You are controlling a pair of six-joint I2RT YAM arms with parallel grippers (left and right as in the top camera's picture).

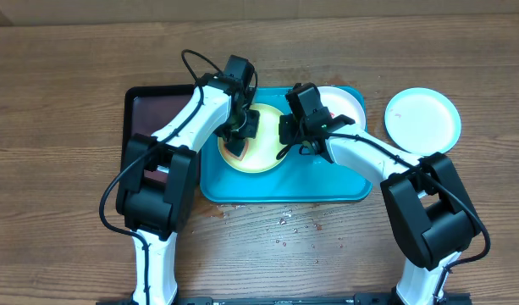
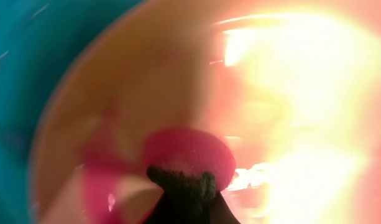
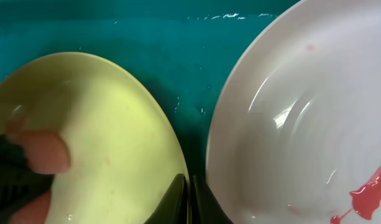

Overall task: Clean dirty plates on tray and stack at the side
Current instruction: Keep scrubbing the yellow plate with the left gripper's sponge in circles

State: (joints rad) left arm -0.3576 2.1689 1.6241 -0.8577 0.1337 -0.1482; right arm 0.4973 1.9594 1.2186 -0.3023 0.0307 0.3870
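Note:
The turquoise tray [image 1: 327,182] lies mid-table. On it sits the pale green plate [image 1: 263,152] [image 3: 115,124], with the white plate [image 1: 344,103] [image 3: 289,124] at its right, smeared with red sauce. A light blue plate [image 1: 422,119] rests on the table to the right of the tray. My left gripper [image 1: 240,140] [image 2: 184,186] is shut on a pink sponge [image 2: 190,152] [image 3: 44,152] pressed onto the green plate. My right gripper [image 1: 286,142] [image 3: 190,199] is shut on that plate's right rim.
A black tray [image 1: 149,106] with a dark reddish inside lies against the turquoise tray's left side, under my left arm. Droplets and red specks [image 1: 284,222] dot the wood in front of the tray.

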